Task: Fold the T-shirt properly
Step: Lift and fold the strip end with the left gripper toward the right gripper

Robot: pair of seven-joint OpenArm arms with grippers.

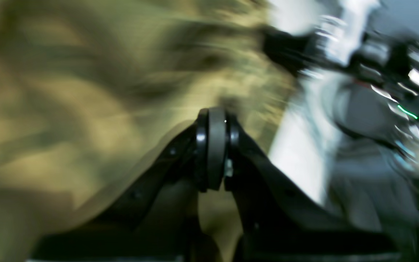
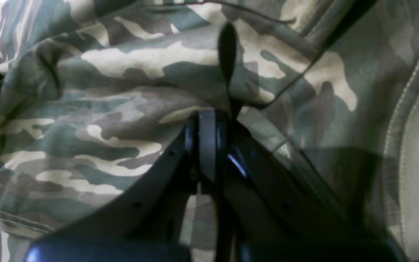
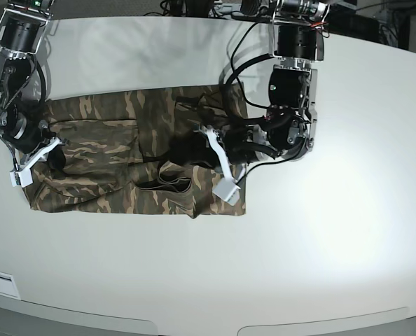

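Observation:
The camouflage T-shirt (image 3: 110, 178) lies spread across the white table, bunched and lifted in the middle. My left gripper (image 3: 183, 149) reaches in from the right over that bunched middle. In the left wrist view its jaws (image 1: 215, 122) are pressed together against heavily blurred cloth (image 1: 86, 91), and it seems empty. My right gripper (image 3: 57, 155) is at the shirt's left end. In the right wrist view its jaws (image 2: 209, 116) are shut and empty above the T-shirt (image 2: 122, 91), with creases under the tips.
The white table (image 3: 320, 245) extends in front of and to the right of the shirt. Both arm bases and their cables (image 3: 243, 49) stand along the far edge. A stitched hem (image 2: 409, 109) runs down the right of the right wrist view.

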